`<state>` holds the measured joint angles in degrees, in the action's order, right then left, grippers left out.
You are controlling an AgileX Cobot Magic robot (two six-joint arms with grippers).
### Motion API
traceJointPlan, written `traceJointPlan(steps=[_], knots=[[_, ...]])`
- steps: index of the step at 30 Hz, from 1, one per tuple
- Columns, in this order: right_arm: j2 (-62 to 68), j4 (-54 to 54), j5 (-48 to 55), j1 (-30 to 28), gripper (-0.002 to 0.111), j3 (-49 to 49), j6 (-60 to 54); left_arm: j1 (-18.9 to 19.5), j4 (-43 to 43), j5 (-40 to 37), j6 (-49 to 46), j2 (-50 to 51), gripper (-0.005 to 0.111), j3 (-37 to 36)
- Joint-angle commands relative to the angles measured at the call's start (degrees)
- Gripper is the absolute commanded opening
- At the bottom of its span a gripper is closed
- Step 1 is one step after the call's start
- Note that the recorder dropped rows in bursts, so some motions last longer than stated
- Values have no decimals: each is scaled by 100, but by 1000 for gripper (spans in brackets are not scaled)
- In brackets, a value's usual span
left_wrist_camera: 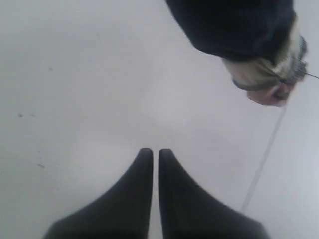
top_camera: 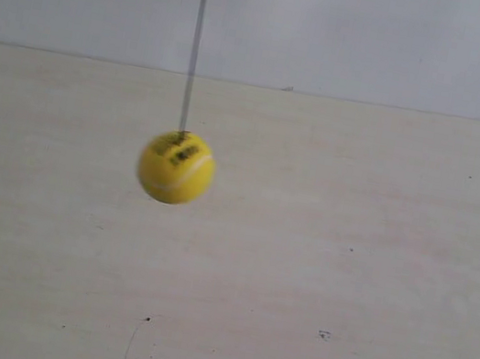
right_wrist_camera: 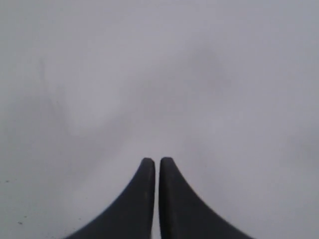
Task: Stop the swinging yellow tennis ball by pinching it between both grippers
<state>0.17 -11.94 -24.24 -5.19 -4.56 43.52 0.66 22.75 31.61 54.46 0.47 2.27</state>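
The yellow tennis ball [top_camera: 176,166] hangs from a thin dark string [top_camera: 197,32] left of centre in the exterior view, above the pale table; it looks slightly blurred. Neither arm shows in that view. In the left wrist view my left gripper [left_wrist_camera: 155,152] is shut, its black wedge jaws almost touching with nothing between them. My right gripper [right_wrist_camera: 156,161] is likewise shut and holds nothing over a bare pale surface. The ball appears in neither wrist view.
A person's hand in a dark sleeve with a pale cuff [left_wrist_camera: 259,59] reaches into the left wrist view, with a thin line [left_wrist_camera: 264,154] running down from it. The pale tabletop [top_camera: 340,299] meets a grey wall [top_camera: 386,38] behind.
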Motion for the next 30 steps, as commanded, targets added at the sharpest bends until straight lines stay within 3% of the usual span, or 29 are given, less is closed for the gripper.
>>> traceJointPlan(steps=[1, 6, 11, 15, 19, 24, 30], knots=[[381, -2002, -149, 14, 0, -609, 1421, 20, 2211, 124, 1677, 532, 5, 603], [1389, -4425, -966, 14, 0, -1138, 3375, 20, 3607, 532, 2211, 1613, 5, 1278], [2525, -5315, -2124, 14, 0, -1233, 3609, 20, 3890, 898, 1845, 2655, 5, 1373], [3469, -5681, -2733, 14, 0, -1233, 3376, 20, 3890, 1278, 1511, 3551, 5, 1373], [4468, -5828, -3398, 14, 0, -1233, 2950, 20, 3900, 2429, 852, 4581, 5, 1373], [5544, -5919, -3860, 40, 0, -1233, 2120, 10, 3860, 2797, 145, 5826, 5, 1373], [6490, -5529, -3951, 652, 0, -1233, 917, -478, 3314, 3173, -1145, 6892, 5, 1381]])
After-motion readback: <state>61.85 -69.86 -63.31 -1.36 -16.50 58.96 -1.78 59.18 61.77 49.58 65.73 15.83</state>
